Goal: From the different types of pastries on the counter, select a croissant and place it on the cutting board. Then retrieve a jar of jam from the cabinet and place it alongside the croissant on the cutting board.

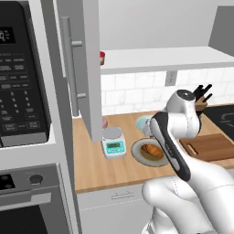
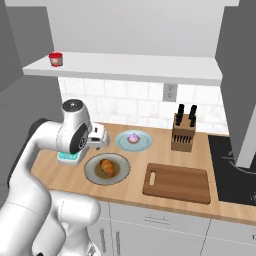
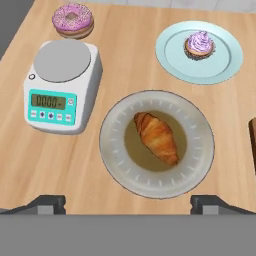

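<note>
— Hand view first: what lies under you, left to right, counting from the grey plate [image 3: 120, 170]?

— Left of that plate stands a white kitchen scale [image 3: 62, 86] with a teal display panel. Beyond the scale, farther from me, lies a pink-frosted doughnut [image 3: 73, 19] on the counter [image 3: 60, 165]. On the grey plate itself rests the croissant [image 3: 156, 137], golden brown, lying slantwise in the plate's hollow. Up and to the right of the plate is a pale blue plate [image 3: 172, 62] carrying a cupcake with purple frosting [image 3: 199, 44]. At the far right edge, a dark sliver of the cutting board [image 3: 252, 140] peeps in.

— And your gripper [image 3: 128, 204]?

— My fingers are spread wide with nothing between them; their dark tips rise on either side below the grey plate, apart from the croissant.

— From the right base view?

— Up and left of the grey plate, on the white shelf of the cabinet [image 2: 125, 65], sits the jar of jam [image 2: 55, 59] with its red lid. Right of the plate lies the cutting board, bare, and behind it a knife block [image 2: 182, 132].
</note>
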Available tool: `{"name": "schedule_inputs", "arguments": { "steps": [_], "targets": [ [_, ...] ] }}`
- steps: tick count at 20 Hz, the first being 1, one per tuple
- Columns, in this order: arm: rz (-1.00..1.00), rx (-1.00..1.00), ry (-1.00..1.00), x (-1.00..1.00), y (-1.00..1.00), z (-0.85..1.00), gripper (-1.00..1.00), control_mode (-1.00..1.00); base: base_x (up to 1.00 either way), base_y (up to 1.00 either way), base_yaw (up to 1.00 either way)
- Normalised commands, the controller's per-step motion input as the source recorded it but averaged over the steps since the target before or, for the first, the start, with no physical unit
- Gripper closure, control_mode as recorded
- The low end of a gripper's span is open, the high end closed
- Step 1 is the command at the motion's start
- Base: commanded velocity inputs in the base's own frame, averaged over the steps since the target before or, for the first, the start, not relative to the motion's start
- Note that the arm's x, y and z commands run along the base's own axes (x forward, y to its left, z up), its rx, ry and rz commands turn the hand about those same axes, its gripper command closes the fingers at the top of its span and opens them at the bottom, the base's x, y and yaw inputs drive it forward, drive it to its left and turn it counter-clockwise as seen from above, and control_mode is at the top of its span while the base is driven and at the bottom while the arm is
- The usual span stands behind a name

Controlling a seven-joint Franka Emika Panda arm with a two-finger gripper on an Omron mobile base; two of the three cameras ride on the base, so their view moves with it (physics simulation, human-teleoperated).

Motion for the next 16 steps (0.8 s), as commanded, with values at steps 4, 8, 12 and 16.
{"name": "schedule_inputs", "arguments": {
  "steps": [4,8,12,16],
  "targets": [
    [0.03,-0.03,0.00,0.26,-0.07,-0.02,-1.00,-1.00,0.00,0.00,0.00],
    [0.03,0.00,0.00,0.10,-0.21,-0.23,-1.00,-1.00,0.00,0.00,0.00],
    [0.06,0.00,0.00,0.11,-0.09,-0.41,-1.00,-1.00,0.00,0.00,0.00],
    [0.05,-0.02,0.00,0.24,0.00,-0.46,-1.00,-1.00,0.00,0.00,0.00]
  ]
}}
